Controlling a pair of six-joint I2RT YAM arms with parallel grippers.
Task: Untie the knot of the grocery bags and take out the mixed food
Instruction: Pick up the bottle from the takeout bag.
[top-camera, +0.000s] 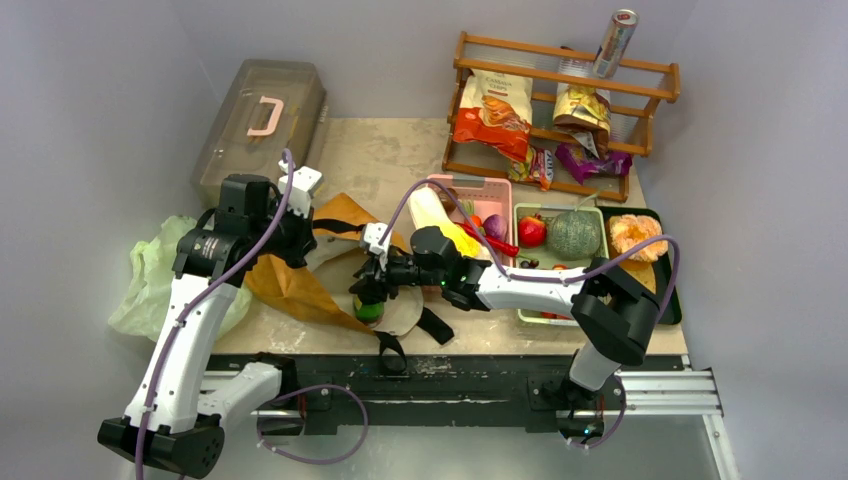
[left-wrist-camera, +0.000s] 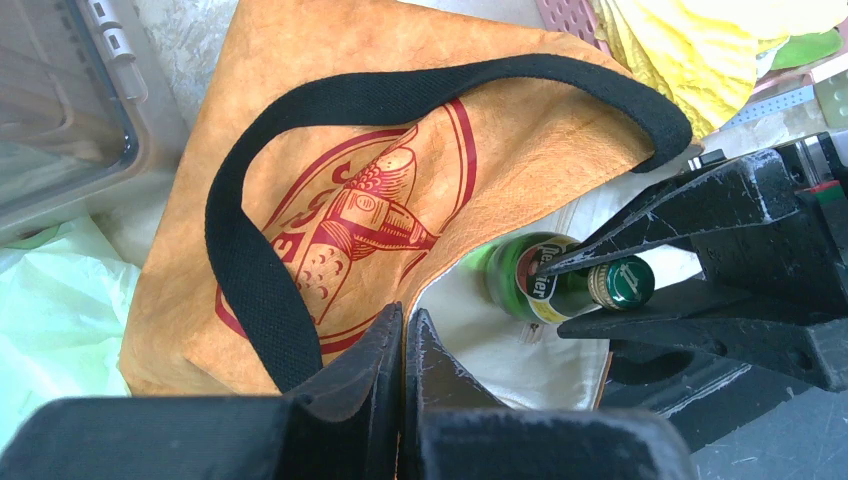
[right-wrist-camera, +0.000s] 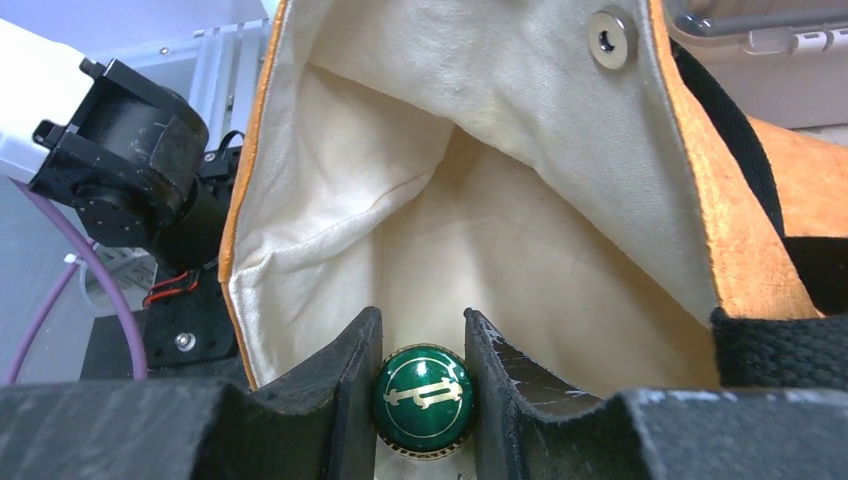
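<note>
Tote (top-camera: 290, 285) lies by the counter's (top-camera: 400, 150) near edge, my left tool (left-wrist-camera: 403, 340) pinched shut on its rim. In its mouth rests the bottle (left-wrist-camera: 530, 280), my right tool (right-wrist-camera: 422, 330) narrow against the cap (right-wrist-camera: 423, 397). I fear that smooth cap slipping free, dropping the bottle back inside.

The mustard-brown tote (top-camera: 296, 288) lay slumped left of centre with its cream-lined mouth gaping rightward, a green bottle (left-wrist-camera: 540, 280) in that mouth with its cap pinched by the right gripper (right-wrist-camera: 422, 330), and the crumpled pale-green plastic bag (top-camera: 150, 275) beyond the tote's left side.
</note>
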